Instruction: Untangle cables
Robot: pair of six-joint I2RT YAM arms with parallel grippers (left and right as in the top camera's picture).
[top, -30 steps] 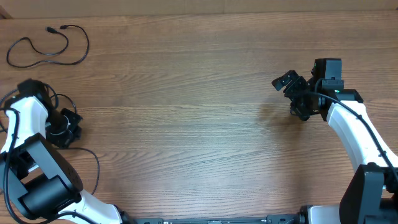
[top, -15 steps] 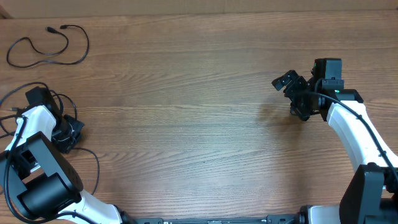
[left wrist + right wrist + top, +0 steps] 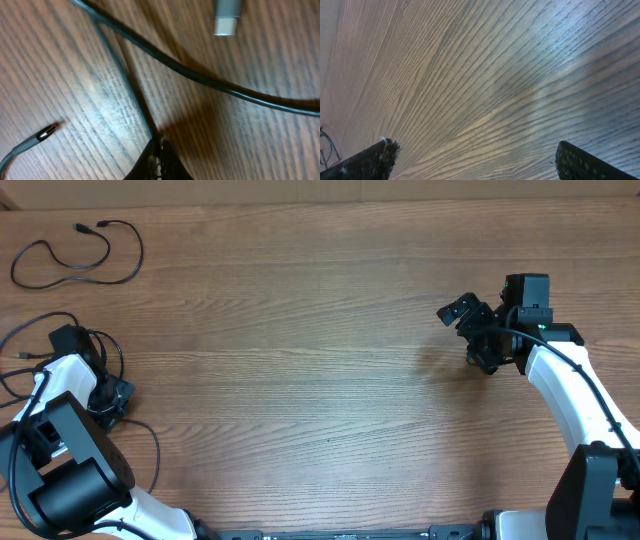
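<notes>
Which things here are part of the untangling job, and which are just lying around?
Job: cables beside the left arm; separate cable loop; thin cord; left hand, shut on that cord; right hand, open, holding nothing.
Lying about: nothing else loose in view; just the table.

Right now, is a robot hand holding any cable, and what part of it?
The left fingers look pinched shut on a thin black cable, on its cord, no plug showing there. The right fingers are open and hold nothing.

In the left wrist view the cables (image 3: pixel 200 75) run off the edges, a grey plug (image 3: pixel 226 17) is cropped at the top, and the left hand (image 3: pixel 159 160) shows only blurred tips
</notes>
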